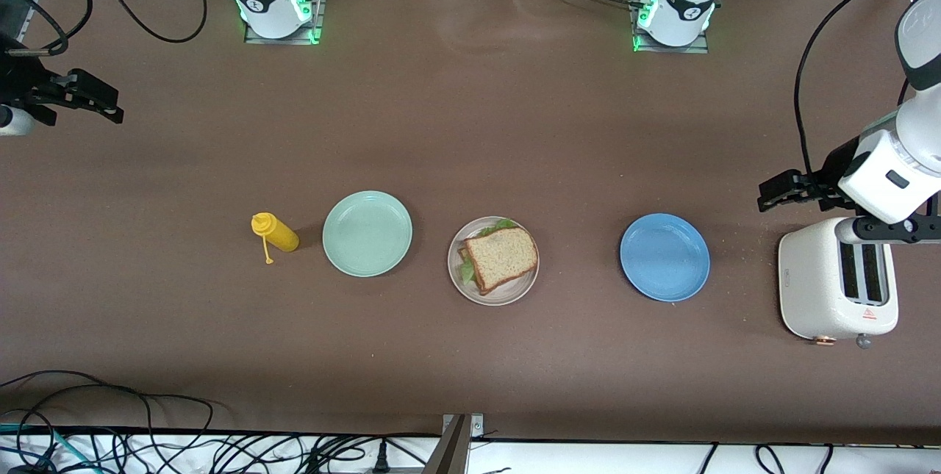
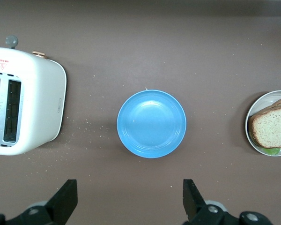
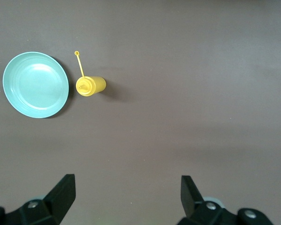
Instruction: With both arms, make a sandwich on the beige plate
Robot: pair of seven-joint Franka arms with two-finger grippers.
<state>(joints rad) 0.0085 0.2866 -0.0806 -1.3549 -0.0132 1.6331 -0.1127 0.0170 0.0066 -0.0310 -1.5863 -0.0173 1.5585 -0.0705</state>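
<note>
The sandwich (image 1: pixel 501 257) lies on the beige plate (image 1: pixel 503 297) in the middle of the table, a brown bread slice on top and green lettuce (image 1: pixel 467 272) showing at its edges. In the left wrist view the sandwich (image 2: pixel 273 126) and the beige plate (image 2: pixel 264 99) sit at the frame's edge. My left gripper (image 1: pixel 772 193) (image 2: pixel 129 197) hangs open and empty over the bare table between the blue plate and the toaster. At the right arm's end of the table, my right gripper (image 1: pixel 110 103) (image 3: pixel 128 194) hangs open over bare table, holding nothing.
An empty blue plate (image 1: pixel 664 257) (image 2: pixel 151 123) lies toward the left arm's end and a white toaster (image 1: pixel 836 286) (image 2: pixel 37 108) past it. Beside the sandwich toward the right arm's end lie an empty mint green plate (image 1: pixel 367 233) (image 3: pixel 36 84) and a yellow squeeze bottle (image 1: pixel 276 233) (image 3: pixel 91 86).
</note>
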